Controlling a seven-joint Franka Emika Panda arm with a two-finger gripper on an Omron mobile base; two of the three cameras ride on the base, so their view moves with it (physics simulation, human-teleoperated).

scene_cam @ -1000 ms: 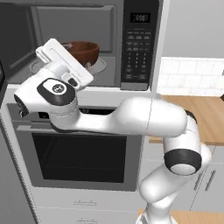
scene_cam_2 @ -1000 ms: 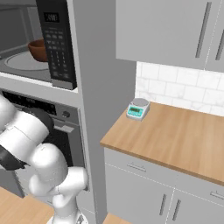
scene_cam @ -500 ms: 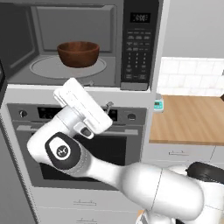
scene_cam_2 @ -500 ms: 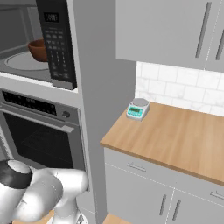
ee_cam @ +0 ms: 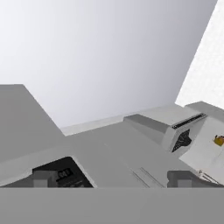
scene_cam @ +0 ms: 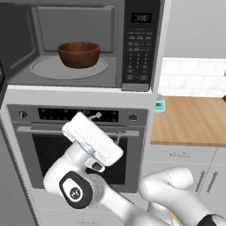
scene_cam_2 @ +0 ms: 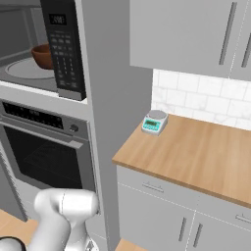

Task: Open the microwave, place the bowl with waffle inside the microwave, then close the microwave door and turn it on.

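Since half a second ago my arm has dropped further: the white hand, which sat level with the oven's control strip, now hangs lower left of centre in the left base view, in front of the oven [scene_cam: 84,150] glass. A second ago it was up at the microwave mouth by the bowl.

Working across the left base view from the left: the microwave [scene_cam: 88,44] fills the upper left, its cavity open to me. The bowl [scene_cam: 79,54] stands upright on the round grey turntable [scene_cam: 48,68], roughly in the middle of the cavity, touching nothing but the plate under it. I cannot make out the waffle past the rim from this angle. Right of the cavity is the black keypad [scene_cam: 140,46] with its small display at the top. Below it, my hand tilts up and to the left, its fingers showing past the white body. Further right, a small teal scale [scene_cam: 159,105] sits at the back edge of the wooden counter [scene_cam: 190,121].

In the right base view the bowl shows at the upper left edge, inside the cavity, left of the keypad; the scale sits near the centre on the counter.

In the hand view the gripper [ee_cam: 111,179] has its two tips standing far apart at the bottom edge, released, with nothing between them, looking onto grey surfaces.
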